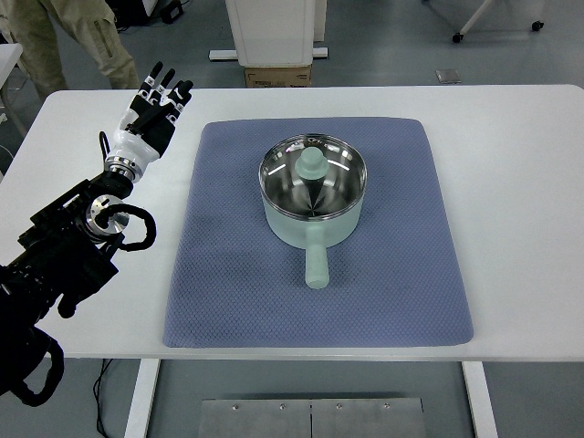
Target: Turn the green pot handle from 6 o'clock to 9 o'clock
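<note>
The left hand (157,108) hovered over the bare white table (520,182) near its far left corner, fingers stretched out straight and slightly fanned, holding nothing. Its fingertips (157,69) pointed toward about 1 o'clock, close to the table's far edge. Behind the black and white hand, the wrist and the black left arm (64,246) ran back toward 7 o'clock and left the picture at its left edge, with a loop of black cable beside the forearm. The right hand did not show anywhere in the view.

At roughly 4 o'clock from the hand, close beside it, lay a blue-grey quilted mat (219,274) covering the middle of the table. The green pot (313,224) stood upright on the mat, a little toward the far half and near its centre line. A lid with a pale green knob (313,164) sat on the pot, its shiny surface showing reflections. The green pot handle (316,265) stuck out from the pot's near side at 6 o'clock, resting over the mat with its rounded end toward the camera.

Beyond the table at 11 o'clock stood a person's legs (87,41) in khaki trousers, and at 12 o'clock a cardboard box (276,76) sat on the floor beneath a white stand
</note>
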`<action>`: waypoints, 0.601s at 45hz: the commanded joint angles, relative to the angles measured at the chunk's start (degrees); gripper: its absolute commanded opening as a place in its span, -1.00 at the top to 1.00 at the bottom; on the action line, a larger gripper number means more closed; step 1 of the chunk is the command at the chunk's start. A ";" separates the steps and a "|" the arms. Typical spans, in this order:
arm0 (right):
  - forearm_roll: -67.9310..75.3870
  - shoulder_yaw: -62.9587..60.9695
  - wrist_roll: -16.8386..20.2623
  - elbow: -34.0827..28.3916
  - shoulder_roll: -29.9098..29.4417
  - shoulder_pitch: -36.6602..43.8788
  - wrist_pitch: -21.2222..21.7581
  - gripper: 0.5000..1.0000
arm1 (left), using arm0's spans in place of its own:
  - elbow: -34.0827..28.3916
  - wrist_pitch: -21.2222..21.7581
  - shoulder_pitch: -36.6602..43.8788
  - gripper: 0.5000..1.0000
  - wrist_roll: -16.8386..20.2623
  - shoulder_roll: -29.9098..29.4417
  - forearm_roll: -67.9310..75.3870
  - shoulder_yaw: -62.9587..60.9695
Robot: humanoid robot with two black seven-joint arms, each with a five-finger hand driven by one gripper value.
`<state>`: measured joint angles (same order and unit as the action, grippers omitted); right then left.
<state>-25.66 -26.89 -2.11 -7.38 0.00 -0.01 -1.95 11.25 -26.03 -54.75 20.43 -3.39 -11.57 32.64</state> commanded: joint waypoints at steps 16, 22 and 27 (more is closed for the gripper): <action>0.00 0.00 0.00 0.00 0.00 0.01 0.02 -1.00 | 0.18 0.02 -0.01 -1.00 -0.13 -0.04 -0.04 0.05; 0.00 0.00 0.00 0.00 0.00 0.01 0.02 -1.00 | 0.27 0.11 -0.01 -1.00 -0.13 -0.04 -0.04 0.05; 0.00 0.00 0.00 0.00 0.00 0.01 0.02 -1.00 | 0.27 0.19 -0.01 -1.00 -0.13 -0.04 -0.04 0.05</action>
<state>-25.66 -26.90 -2.11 -7.38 0.00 -0.02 -1.93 11.50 -25.94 -54.75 20.30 -3.43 -11.57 32.70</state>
